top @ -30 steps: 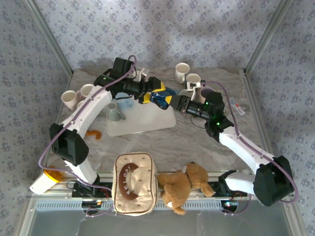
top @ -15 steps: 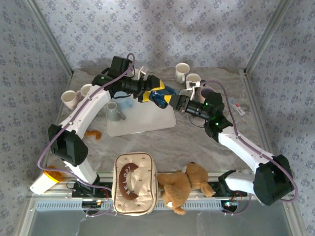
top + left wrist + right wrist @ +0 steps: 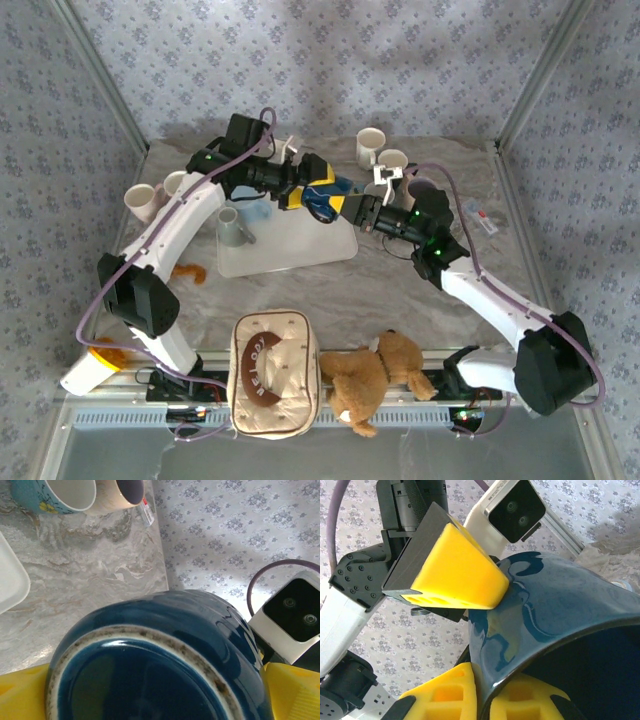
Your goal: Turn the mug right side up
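- A beige fabric bag with a brown strap [image 3: 275, 372] and a brown plush bear [image 3: 368, 382] lay at the bottom centre.
- Farther up, a small grey mug [image 3: 231, 228] stood on a white plastic tray [image 3: 300, 250].
- Above the tray's upper right corner, mid-frame, the dark blue glazed mug [image 3: 322, 205] hung on its side, clear of the table.
- The right gripper [image 3: 487, 692] pinched its rim, and the left gripper [image 3: 316, 190] was spread wide around its base.
- Cream ceramic mugs [image 3: 372, 148] stood behind, upper right.
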